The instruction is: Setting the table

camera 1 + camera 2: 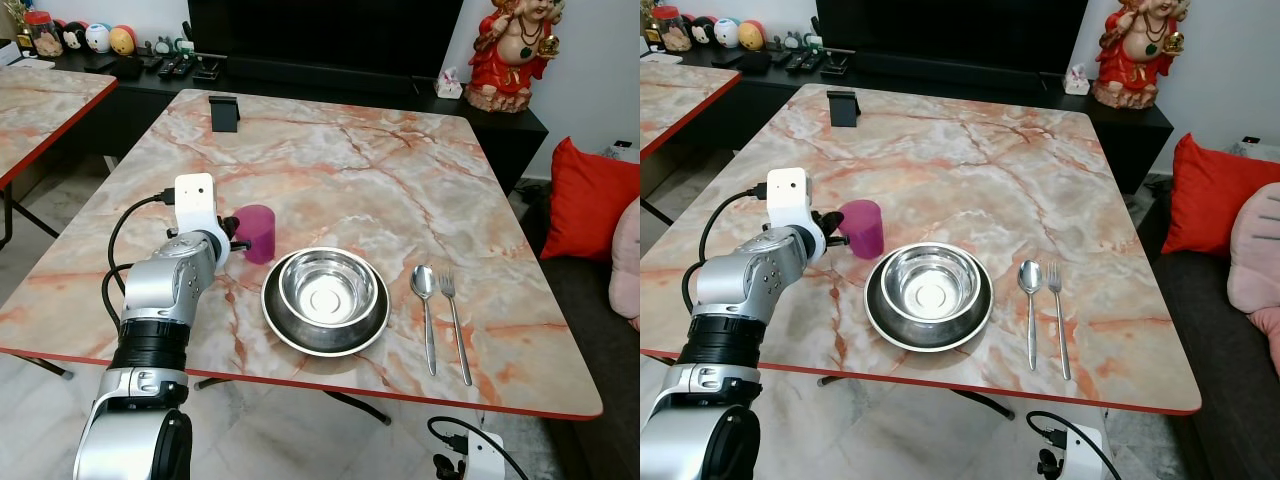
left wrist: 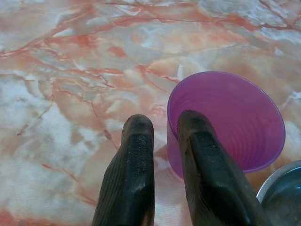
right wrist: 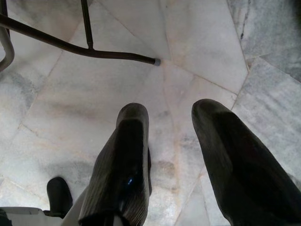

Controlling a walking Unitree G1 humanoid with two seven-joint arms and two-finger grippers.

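Marble-patterned in pink and grey, the dining table (image 1: pixel 400 160) carried most of a place setting when you reached this moment: a steel bowl (image 1: pixel 327 285) nested in a dark-rimmed plate (image 1: pixel 277 322) near the front edge, with a spoon (image 1: pixel 424 300) and a fork (image 1: pixel 453 318) lying side by side just to its right, apart from the plate. The step in hand looked like placing the drinking cup, since the purple plastic cup (image 1: pixel 259 232) stood upright on the table just beside the plate's upper-left rim, and your left gripper (image 2: pixel 162 136) was at it. Your left arm reached forward over the front-left part of the table, elbow bent, wrist roughly level, camera housing on top. In the left wrist view the two black fingers sat close together with a narrow gap, one finger overlapping the cup's near wall and the other outside it on the bare table side; they did not appear to pinch the wall, so I read the gripper as nearly closed with nothing in it. If the cup was where you wanted it, the next move called for drawing the fingers straight back without nudging the cup; it looked light and easy to tip. Your right gripper (image 3: pixel 169 141) hung idle below table level, fingers spread apart over the marble floor (image 3: pixel 197 52).
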